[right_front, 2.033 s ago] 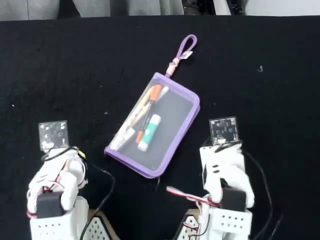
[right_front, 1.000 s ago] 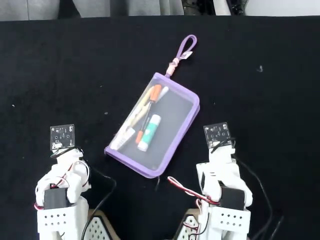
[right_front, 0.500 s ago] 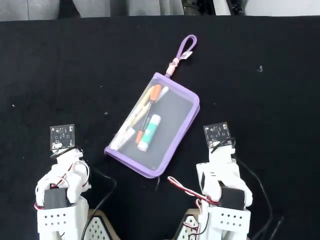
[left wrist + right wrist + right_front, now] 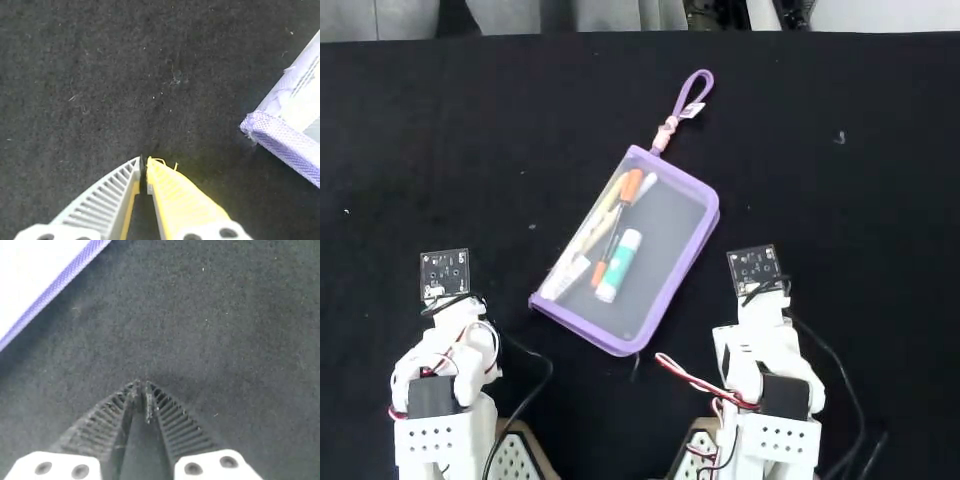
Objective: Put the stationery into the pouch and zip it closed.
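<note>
You have the black cloth-covered desk [image 4: 440, 130] with the purple-trimmed, clear-fronted fabric pouch [image 4: 670, 240] lying flat at its middle, its loop strap pointing away from the arms. Your left gripper [image 4: 145, 167] sits near one corner of the pouch, apart from it, with its fingers pressed together on nothing. Your right gripper [image 4: 140, 390] is beside the pouch's purple edge, its fingers likewise closed and empty. Inside the pouch lie a white-and-green glue stick [image 4: 619, 265] and an orange-capped marker [image 4: 631, 184].

Black felt-like tabletop [image 4: 440, 130] fills scene; pale grey strip [image 4: 400, 18] beyond far edge.
</note>
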Motion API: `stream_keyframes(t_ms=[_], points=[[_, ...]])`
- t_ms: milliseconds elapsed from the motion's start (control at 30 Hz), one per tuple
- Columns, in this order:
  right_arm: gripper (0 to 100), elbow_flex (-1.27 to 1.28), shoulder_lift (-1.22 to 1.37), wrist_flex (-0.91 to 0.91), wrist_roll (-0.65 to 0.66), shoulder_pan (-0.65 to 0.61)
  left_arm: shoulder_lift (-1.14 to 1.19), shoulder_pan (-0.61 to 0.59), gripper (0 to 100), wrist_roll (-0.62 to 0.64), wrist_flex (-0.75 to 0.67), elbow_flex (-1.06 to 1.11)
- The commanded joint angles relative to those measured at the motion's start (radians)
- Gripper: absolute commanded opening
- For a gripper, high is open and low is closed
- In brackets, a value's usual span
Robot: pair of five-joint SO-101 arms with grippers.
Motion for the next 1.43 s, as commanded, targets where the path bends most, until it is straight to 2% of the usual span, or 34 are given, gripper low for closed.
stream_keyframes(t_ms=[0,1400], points=[[1.2,-0.004,-0.085,0.006,-0.003,0.009,-0.005,-0.004,3,-0.005,0.003,0.022],[1.2,-0.004,-0.085,0.006,-0.003,0.009,-0.005,-0.004,3,-0.005,0.003,0.022]])
